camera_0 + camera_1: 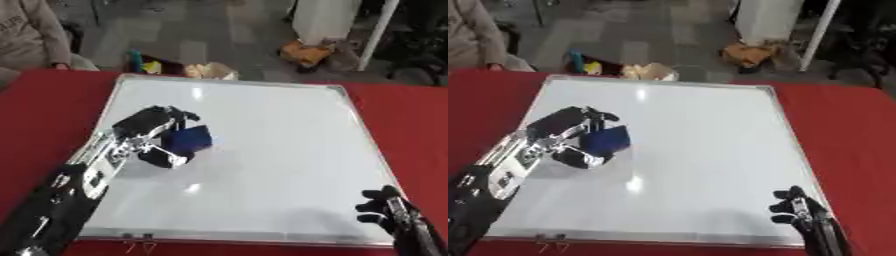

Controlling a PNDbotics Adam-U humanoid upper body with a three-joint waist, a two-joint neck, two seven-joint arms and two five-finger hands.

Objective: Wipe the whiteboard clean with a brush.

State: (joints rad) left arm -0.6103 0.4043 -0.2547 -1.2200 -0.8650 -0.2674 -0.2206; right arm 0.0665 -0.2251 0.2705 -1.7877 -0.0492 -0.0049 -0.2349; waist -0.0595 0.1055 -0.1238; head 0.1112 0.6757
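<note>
The whiteboard (262, 150) lies flat on a red surface (411, 125), and everything here is easy to place from it. The brush (189, 139) is a small dark blue block. It sits on the left half of the whiteboard, about halfway between the far edge and the near edge.

The left hand (150, 131) holds the brush. Its fingers curl over the top of the block and the thumb curls in from below, so the block is pinched between them. The left arm reaches in across the whiteboard's left edge.

The right hand (794, 207) hovers above the near right corner of the whiteboard, fingers level and relaxed — it holds nothing.

The brush looks light, small enough to sit inside one hand. It is probably stiff on top where the fingers press, and soft underneath where it rubs the board. The best place to hold it looks like the two long sides, with the soft face flat down. If it tips, only a corner would rub.

The whiteboard is hard, smooth and shiny, so the brush should slide easily. It may also slip on the red surface if pushed hard — nothing seems to hold it down.

I cannot see any marks on the whiteboard from here.
</note>
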